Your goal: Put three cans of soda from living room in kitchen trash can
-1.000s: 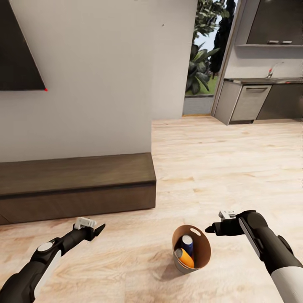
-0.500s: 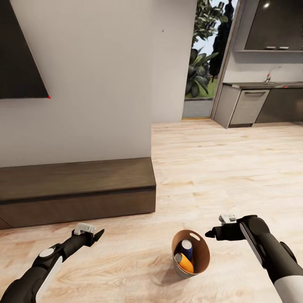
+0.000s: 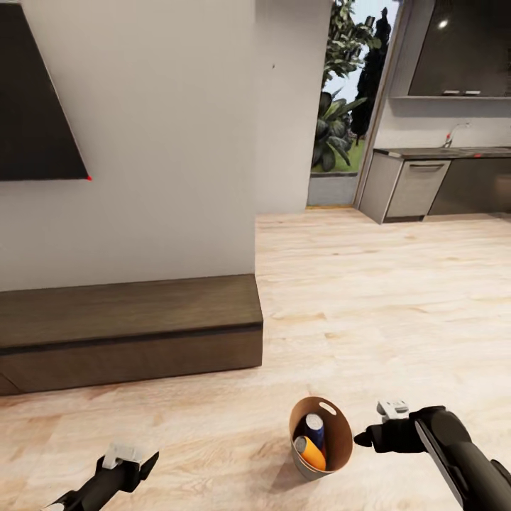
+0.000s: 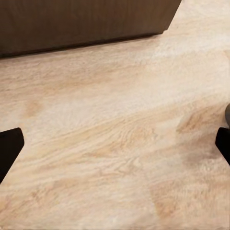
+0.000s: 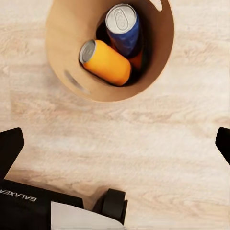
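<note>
A dark screen [image 3: 35, 106] hangs on the white wall [image 3: 163, 135] at far left, above a long low wooden bench [image 3: 128, 330]. Near the bottom edge, the left gripper [image 3: 145, 465] hangs over bare wooden floor [image 3: 369, 298], well clear of the bench; in its wrist view the two fingertips [image 4: 9, 148] sit at opposite edges with floor between them, so the jaws are open and empty.

Right of it, on the floor, stands the bin [image 3: 321, 438], upright, tan inside with a slot cut near its rim. Inside it lie the cans: a blue can [image 3: 314, 430] standing with its silver top up, an orange can [image 3: 311, 453] leaning against it, and a second orange can [image 5: 137, 60] barely visible beneath them in the right wrist view.

The right gripper [image 3: 363, 438] hovers just beside the bin's rim, apart from it; its jaws are spread wide and hold nothing.

Far right, past a doorway with green plants [image 3: 341, 92], are the kitchen's grey cabinets [image 3: 415, 188] and dark upper cupboard [image 3: 461, 46].
</note>
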### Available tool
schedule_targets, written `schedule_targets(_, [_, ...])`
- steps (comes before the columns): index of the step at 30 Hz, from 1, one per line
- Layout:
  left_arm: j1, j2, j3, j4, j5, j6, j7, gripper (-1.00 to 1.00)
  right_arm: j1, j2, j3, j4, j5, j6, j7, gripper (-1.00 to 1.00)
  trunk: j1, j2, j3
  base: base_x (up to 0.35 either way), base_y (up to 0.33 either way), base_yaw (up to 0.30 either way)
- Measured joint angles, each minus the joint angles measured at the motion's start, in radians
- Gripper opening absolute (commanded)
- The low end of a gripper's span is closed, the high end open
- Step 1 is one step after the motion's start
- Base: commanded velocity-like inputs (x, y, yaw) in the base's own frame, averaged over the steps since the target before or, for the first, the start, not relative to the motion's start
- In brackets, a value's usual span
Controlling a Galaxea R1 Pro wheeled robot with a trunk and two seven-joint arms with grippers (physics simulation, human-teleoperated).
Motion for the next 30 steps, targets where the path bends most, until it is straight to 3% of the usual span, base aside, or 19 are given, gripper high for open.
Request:
schedule_targets(7, [0.033,0.004,0.001,0.13,0.002,-0.14,0.01,1.0,0.097,0.001,-0.001,0.006,0.024,-0.101,-0.015,1.0,-0.027,0.049,0.033,0.0,0.0,0.0])
schedule_targets(15, [0.04,0.002,0.001,0.369,0.007,-0.343,0.013,1.0,0.198,0.009,-0.001,0.064,0.03,-0.263,-0.123,1.0,-0.057,0.105,0.07,0.0,0.0,0.0])
schedule_targets(17, [0.041,0.0,0.001,0.451,0.005,-0.416,0.014,1.0,0.217,0.011,-0.003,0.16,0.028,-0.374,-0.141,1.0,-0.065,0.119,0.08,0.0,0.0,0.0])
schedule_targets(21, [0.04,-0.002,0.001,0.544,0.002,-0.46,0.015,1.0,0.225,0.011,-0.021,0.286,0.026,-0.498,-0.15,1.0,-0.08,0.147,0.098,0.0,0.0,0.0])
schedule_targets(25, [0.039,-0.001,0.001,0.727,0.004,-0.487,0.019,1.0,0.23,0.012,-0.081,0.462,0.026,-0.663,-0.155,1.0,-0.096,0.175,0.117,0.0,0.0,0.0])
schedule_targets(30, [0.038,-0.002,0.003,0.783,0.007,-0.493,0.053,1.0,0.231,0.015,-0.122,0.588,0.024,-0.78,-0.156,1.0,-0.115,0.21,0.141,0.0,0.0,0.0])
